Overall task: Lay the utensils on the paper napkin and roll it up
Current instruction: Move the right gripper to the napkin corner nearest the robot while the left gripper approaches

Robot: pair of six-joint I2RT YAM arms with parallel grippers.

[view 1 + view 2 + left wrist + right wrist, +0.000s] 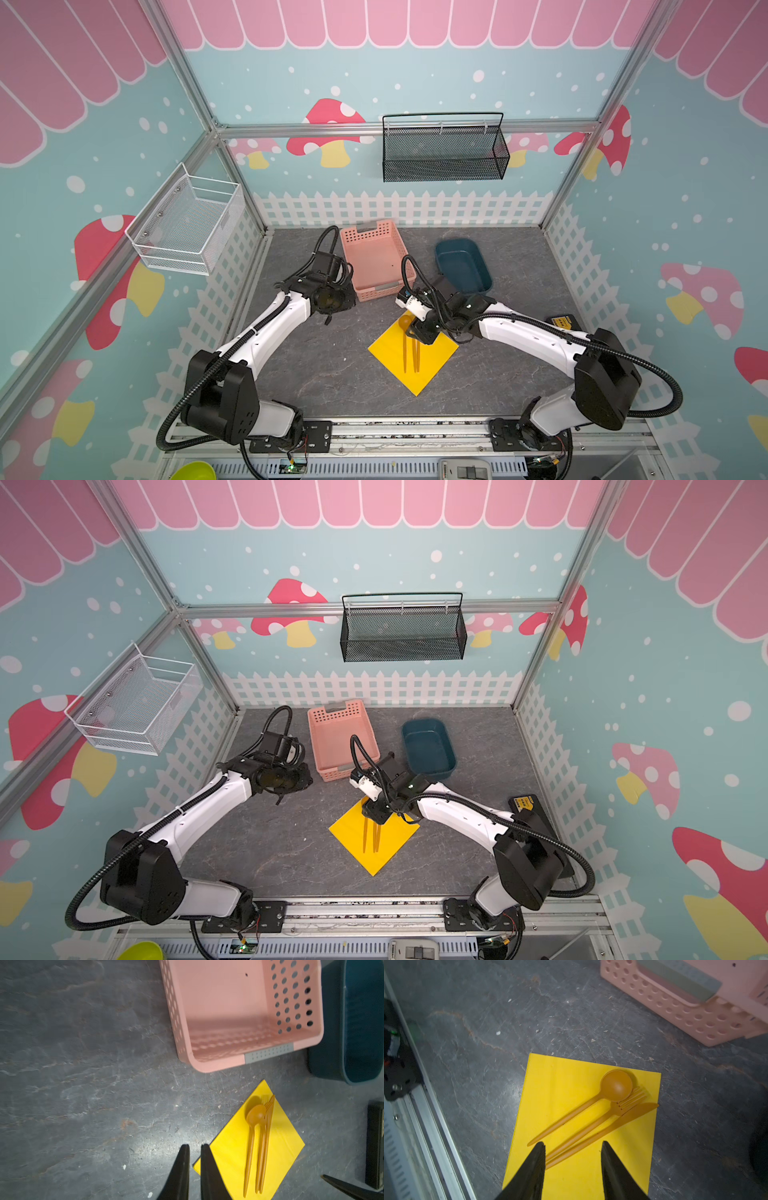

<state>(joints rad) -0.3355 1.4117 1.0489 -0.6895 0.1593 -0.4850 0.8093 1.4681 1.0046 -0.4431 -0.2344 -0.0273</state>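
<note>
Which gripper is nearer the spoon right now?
Right. The right gripper hovers over the napkin, close above the spoon; the left gripper is off the napkin, over bare table to its left.

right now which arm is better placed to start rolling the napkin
Right. The right hand is open just over the utensils on the napkin; the left hand is shut, off to the napkin's side.

in both top views the right arm (440, 316) hides part of the napkin (419, 374) and some heads of the utensils (417, 357), and two merge into one strip, cant tell which is which; left wrist view cuts off the basket (218, 1065) and blue tub (324, 1072) at the edges
</note>
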